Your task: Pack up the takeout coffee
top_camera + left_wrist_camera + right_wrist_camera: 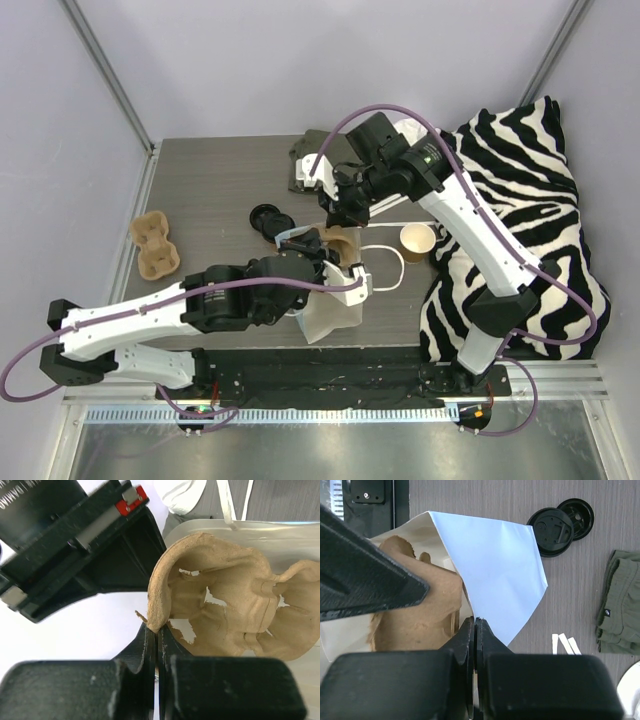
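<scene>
The takeout coffee is in view right of the bag. A blue paper bag (500, 560) stands open in front of the arms, its white inside (285, 532) showing. My right gripper (476, 622) is shut on the bag's rim from above, and the top view shows that gripper (340, 215) at the bag's far side. My left gripper (156, 630) is shut on the rim of a brown pulp cup carrier (235, 610), which sits partly inside the bag's mouth (338, 245). The carrier (415, 625) shows tan just left of the right fingers.
The coffee's open tan paper cup (418, 238) without a lid stands right of the bag, near a zebra-print cloth (520, 200). Two black lids (555, 530) lie on the table beyond the bag. A second pulp carrier (155, 245) lies far left. A folded green cloth (620, 610) is at the back.
</scene>
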### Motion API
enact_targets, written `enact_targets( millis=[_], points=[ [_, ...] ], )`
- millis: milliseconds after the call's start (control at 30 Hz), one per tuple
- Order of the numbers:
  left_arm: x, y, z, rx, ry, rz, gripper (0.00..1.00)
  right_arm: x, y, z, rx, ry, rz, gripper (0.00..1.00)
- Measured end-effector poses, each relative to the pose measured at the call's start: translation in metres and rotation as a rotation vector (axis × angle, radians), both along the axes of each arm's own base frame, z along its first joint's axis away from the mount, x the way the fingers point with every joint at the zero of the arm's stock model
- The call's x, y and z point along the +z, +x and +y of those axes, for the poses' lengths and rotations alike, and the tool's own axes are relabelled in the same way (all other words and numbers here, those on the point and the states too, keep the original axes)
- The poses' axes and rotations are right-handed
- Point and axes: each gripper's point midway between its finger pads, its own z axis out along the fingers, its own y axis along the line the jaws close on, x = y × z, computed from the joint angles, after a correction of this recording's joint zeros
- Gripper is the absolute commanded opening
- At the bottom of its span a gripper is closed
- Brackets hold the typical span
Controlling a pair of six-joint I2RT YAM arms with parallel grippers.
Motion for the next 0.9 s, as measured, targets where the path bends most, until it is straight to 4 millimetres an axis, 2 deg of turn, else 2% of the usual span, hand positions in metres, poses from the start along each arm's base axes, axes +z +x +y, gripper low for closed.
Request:
enact_targets(
  millis=[367,533,767,900],
  points=[
    [-0.031,-0.005,0.017,0.074,-0.022,0.111,0.00,0.002,-0.003,0.004,-0.009,-0.016,-0.027,0.01],
    [-0.043,-0.006,0.017,0.089,-0.031,0.165,0.00,0.004,-0.007,0.007,-0.032,-0.025,-0.025,0.01],
    [-0.059,-0.004,0.018,0.108,-0.012,0.164,0.00,0.005,-0.015,0.012,-0.072,-0.039,-0.014,0.01],
    [-0.058,0.001,0.022,0.144,-0.012,0.130,0.00,0.005,-0.022,0.016,-0.091,-0.047,-0.003,0.01]
  ],
)
